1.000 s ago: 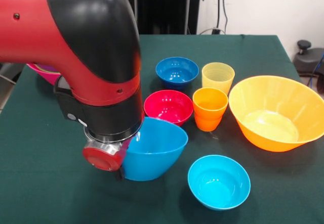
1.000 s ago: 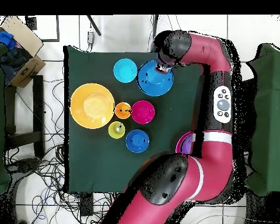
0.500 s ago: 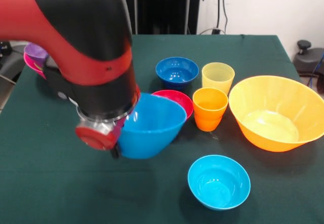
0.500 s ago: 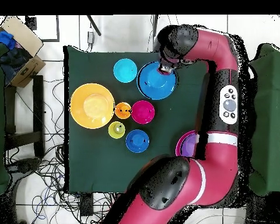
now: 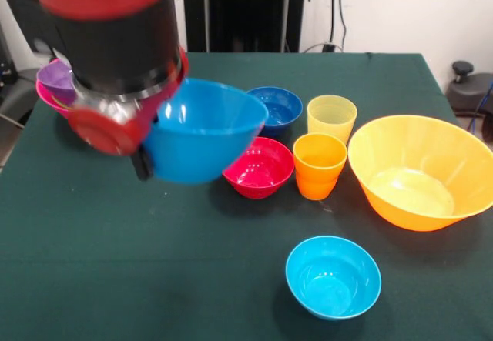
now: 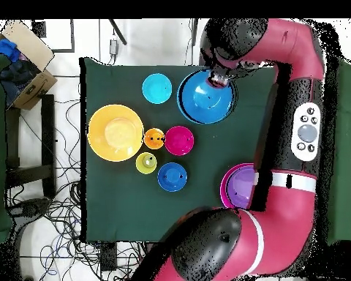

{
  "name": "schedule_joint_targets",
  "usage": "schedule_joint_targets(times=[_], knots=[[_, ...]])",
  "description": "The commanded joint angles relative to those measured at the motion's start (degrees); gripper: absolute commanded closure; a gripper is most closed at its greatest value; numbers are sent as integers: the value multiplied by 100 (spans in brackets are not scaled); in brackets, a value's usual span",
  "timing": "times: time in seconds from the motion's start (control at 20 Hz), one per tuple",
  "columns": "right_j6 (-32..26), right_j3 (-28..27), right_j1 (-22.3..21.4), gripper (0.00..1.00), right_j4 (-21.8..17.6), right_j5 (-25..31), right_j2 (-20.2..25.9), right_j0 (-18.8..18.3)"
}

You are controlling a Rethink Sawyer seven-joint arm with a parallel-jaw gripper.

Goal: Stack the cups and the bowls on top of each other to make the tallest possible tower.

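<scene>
Your gripper [image 5: 142, 160] is pinching the rim of the sky blue bowl [image 5: 202, 129], holding it clear of the table [image 5: 92, 264] and tilted, its opening facing up and toward the right in the front view. In the overhead view it's sitting at [image 6: 205, 96], under the wrist. The red bowl [image 5: 258, 167] is sitting on the cloth just beside and partly behind the lifted bowl; the dark blue bowl [image 5: 271, 108] is sitting behind that. The orange cup [image 5: 319, 165] is standing just in front of the pale yellow cup [image 5: 331, 118], both upright, next to the large orange bowl [image 5: 420, 171]. The cyan bowl [image 5: 333, 276] is sitting alone near the front edge. The tower [image 6: 240, 186] is showing a purple bowl [image 5: 57, 79] nested in the pink bowl [image 5: 48, 98], partly hidden by the arm [image 6: 299, 110].
</scene>
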Motion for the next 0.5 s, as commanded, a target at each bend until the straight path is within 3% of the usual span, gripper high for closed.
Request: schedule_joint_targets(times=[0.05, 0.2, 0.35, 0.5], knots=[[-393, -223, -680, 100, -177, 964, -16, 54], [-524, -300, -732, 100, -212, 1113, 29, 24], [-629, -94, -747, 100, -214, 850, -28, -52], [-1111, 153, -789, 100, -417, 613, -170, -123]])
